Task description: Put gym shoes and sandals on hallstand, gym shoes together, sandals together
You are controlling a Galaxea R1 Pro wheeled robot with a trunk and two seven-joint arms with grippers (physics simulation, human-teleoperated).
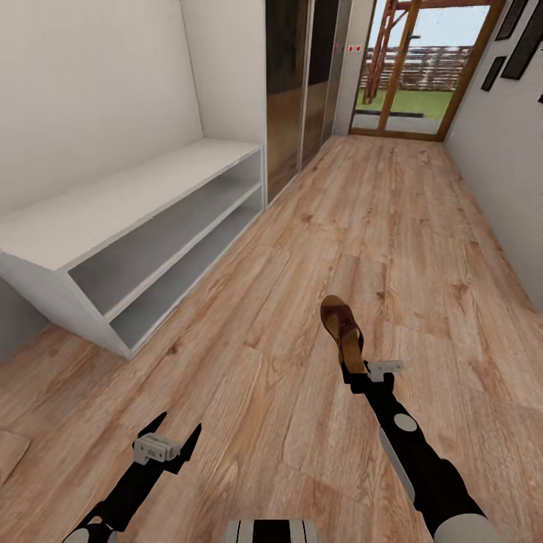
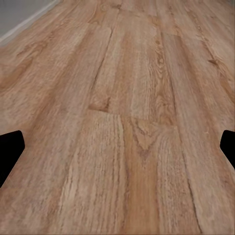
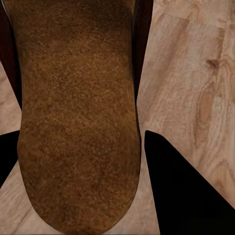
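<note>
Above the floor (image 1: pixel 317 226), near mid-corridor: held a sandal (image 1: pixel 341 328) in the right gripper (image 1: pixel 353 369), fingers pinched on its heel end, toe pointing away down the hall, lifted clear of the planks, probably. From the right wrist, saw the sandal's (image 3: pixel 78 117) tan footbed close up between the dark fingers (image 3: pixel 186 191). Kept the left gripper (image 1: pixel 172 445) spread wide, low over bare floor (image 2: pixel 127 122). Stood well apart from the rack (image 1: pixel 113 219), off to the left against the wall, both shelves bare.
</note>
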